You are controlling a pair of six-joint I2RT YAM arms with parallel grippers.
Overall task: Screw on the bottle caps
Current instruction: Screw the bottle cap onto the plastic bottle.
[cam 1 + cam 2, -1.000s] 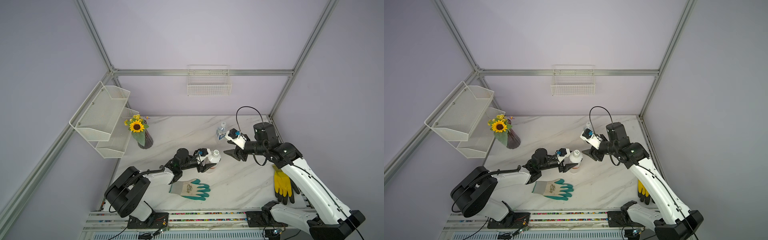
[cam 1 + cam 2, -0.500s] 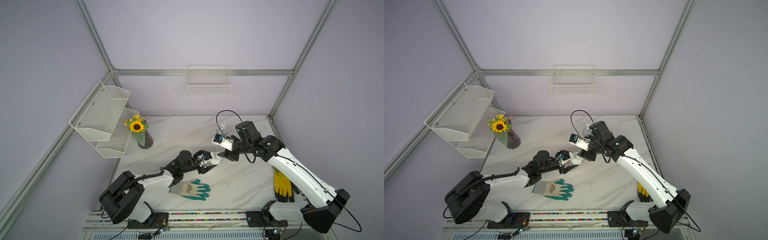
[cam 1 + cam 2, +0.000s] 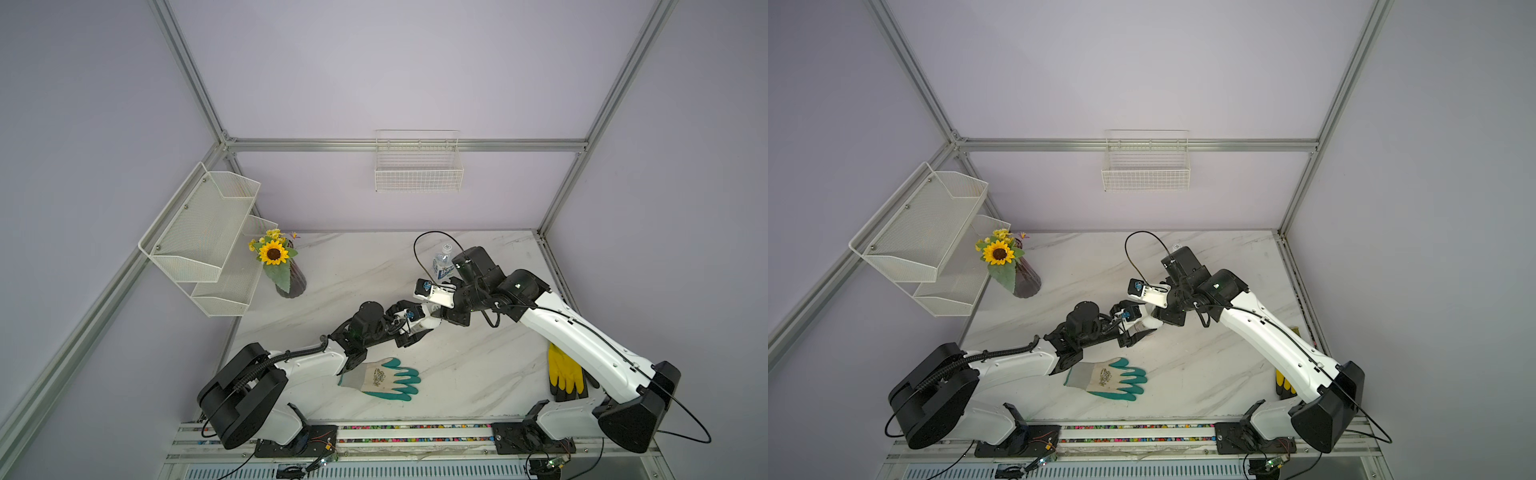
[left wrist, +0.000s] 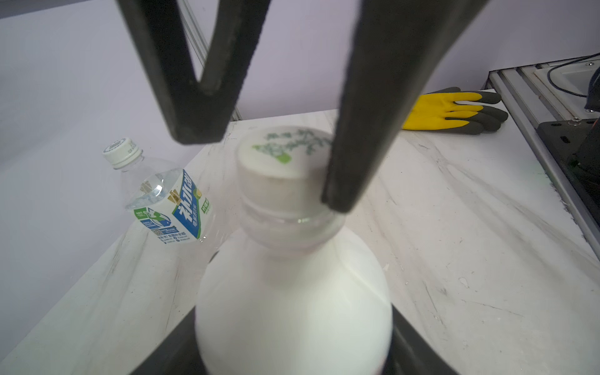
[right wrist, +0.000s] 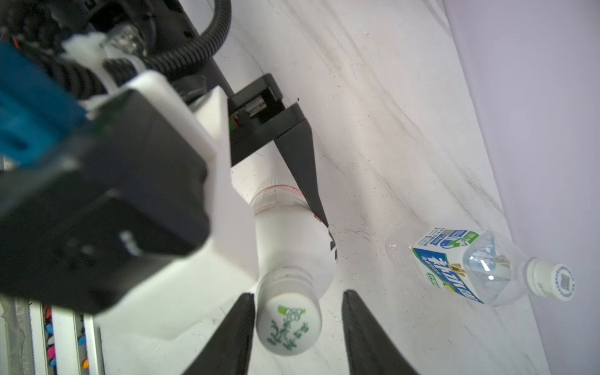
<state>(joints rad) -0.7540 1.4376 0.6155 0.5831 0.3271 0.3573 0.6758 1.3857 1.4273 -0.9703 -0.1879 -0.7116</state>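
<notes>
One green-printed cap [image 5: 287, 328] on white bottle [image 5: 292, 240]; one QR-coded cap [image 5: 552, 281].

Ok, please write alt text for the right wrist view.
The open right gripper straddles the cap of the white bottle, touching one side. The left gripper holds that bottle; a capped clear bottle stands near the wall.
</notes>
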